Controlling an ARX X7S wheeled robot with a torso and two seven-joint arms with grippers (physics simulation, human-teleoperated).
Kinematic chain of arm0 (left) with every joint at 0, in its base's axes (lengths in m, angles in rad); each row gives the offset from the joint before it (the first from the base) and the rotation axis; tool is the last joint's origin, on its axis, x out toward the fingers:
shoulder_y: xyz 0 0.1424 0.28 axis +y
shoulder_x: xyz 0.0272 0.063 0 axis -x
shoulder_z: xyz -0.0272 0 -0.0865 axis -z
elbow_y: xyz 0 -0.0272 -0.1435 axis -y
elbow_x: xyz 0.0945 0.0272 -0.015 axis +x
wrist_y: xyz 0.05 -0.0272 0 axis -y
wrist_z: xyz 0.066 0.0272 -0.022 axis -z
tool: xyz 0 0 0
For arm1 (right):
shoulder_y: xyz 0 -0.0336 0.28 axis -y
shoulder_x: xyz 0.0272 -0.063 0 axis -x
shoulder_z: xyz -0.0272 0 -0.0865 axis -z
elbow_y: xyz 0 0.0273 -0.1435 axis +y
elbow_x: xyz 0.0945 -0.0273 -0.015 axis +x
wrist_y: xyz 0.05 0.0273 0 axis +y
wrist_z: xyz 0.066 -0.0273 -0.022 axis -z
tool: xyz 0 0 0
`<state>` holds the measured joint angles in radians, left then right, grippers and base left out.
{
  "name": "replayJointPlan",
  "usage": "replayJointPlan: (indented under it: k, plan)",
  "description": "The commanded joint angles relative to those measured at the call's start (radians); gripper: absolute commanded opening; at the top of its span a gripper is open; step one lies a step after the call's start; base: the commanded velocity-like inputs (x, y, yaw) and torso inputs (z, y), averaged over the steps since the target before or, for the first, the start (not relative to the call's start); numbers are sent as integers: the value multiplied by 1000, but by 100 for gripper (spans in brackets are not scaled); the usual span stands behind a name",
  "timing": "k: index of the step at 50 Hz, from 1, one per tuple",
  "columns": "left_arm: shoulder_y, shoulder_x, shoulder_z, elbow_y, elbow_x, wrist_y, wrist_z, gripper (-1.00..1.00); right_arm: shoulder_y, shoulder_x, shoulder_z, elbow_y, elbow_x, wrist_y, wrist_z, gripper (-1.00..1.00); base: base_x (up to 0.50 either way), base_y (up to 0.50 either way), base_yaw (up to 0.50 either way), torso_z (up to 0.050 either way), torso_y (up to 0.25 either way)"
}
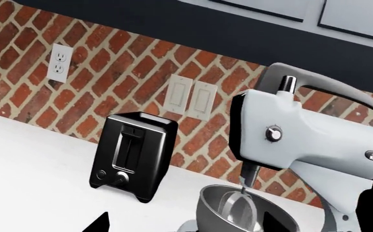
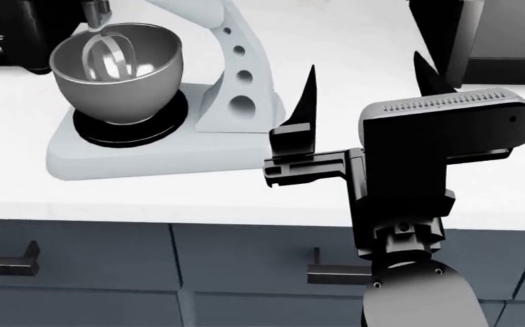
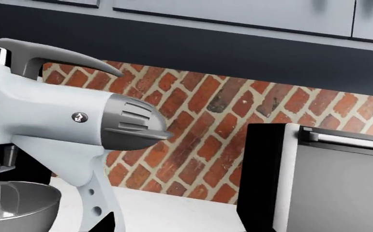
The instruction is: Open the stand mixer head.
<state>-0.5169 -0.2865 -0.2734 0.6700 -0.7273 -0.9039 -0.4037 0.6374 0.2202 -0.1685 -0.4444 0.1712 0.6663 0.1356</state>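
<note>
The stand mixer head (image 3: 44,113) is seen down over the steel bowl (image 2: 117,68), at desk (image 2: 335,41) rear-left. Right gripper (image 2: 364,88) jaws are held apart, beside the neck. Left jaws: cannot be told. Head should be lifted from under its front, slowly, w/o side push.

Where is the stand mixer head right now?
The stand mixer head sits lowered over the steel bowl, right of the black toaster in the left wrist view, before the brick wall.
</note>
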Motion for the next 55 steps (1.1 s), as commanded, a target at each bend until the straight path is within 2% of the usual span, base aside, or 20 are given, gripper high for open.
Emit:
replayJointPlan:
  k: [1,34,40,53,54,55]
  plan:
    - [-5,-8,-10,6,-15,-7,-8,100,12,5,-11,-13,-1,16,11,100,0,500,0,0,0]
    - [-6,-12,2,4,-27,3,-25,100,9,19,-16,-8,11,1,28,100,-18,424,0,0,0]
    - [-3,-13,1,3,-31,5,-26,100,3,17,3,-22,29,-18,27,100,50,0,0,0,0]
    - [-4,-17,1,-9,-33,17,-24,100,5,12,4,-13,12,-17,64,100,423,-43,0,0,0]
    - [-4,-18,3,-9,-30,20,-25,100,-3,17,4,-18,14,-54,52,-100,0,0,0,0,0]
    - [-3,-17,3,-10,-32,20,-25,100,8,18,1,-17,10,-21,61,-100,0,0,0,0,0]
